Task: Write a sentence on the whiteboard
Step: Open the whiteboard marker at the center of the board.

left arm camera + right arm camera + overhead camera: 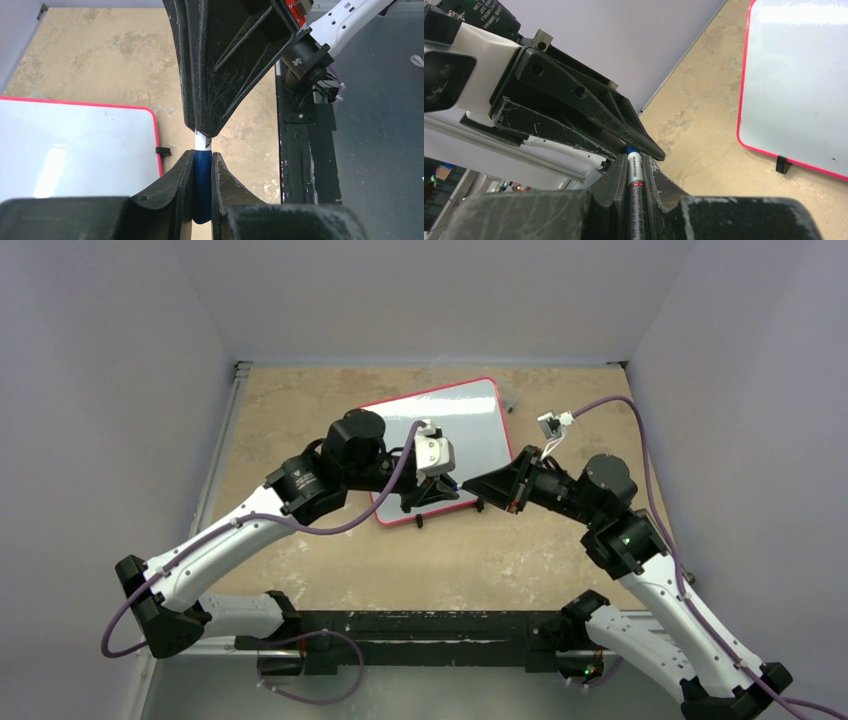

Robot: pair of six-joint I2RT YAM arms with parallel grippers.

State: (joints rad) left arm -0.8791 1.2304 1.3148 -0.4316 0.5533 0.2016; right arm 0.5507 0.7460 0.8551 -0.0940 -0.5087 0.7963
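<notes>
The whiteboard [455, 430] is a shiny white rectangle with round corners and a thin red rim. Two small black clip feet [421, 523] stick out from its near edge. It lies flat, turned a little, toward the back middle of the counter [450, 570], which is tan and blotchy like stone.

Both pincers are hard black plastic with lots of scratches, and they meet tip to tip. The left pincer [202, 155] is squeezed tight on the pen's [636, 195] smooth dark blue cap [202, 185]. The right pincer [636, 162] is squeezed tight on the pen's grey body, which has small print on it.

The pincers are over the board's near edge, about midway along it.
</notes>
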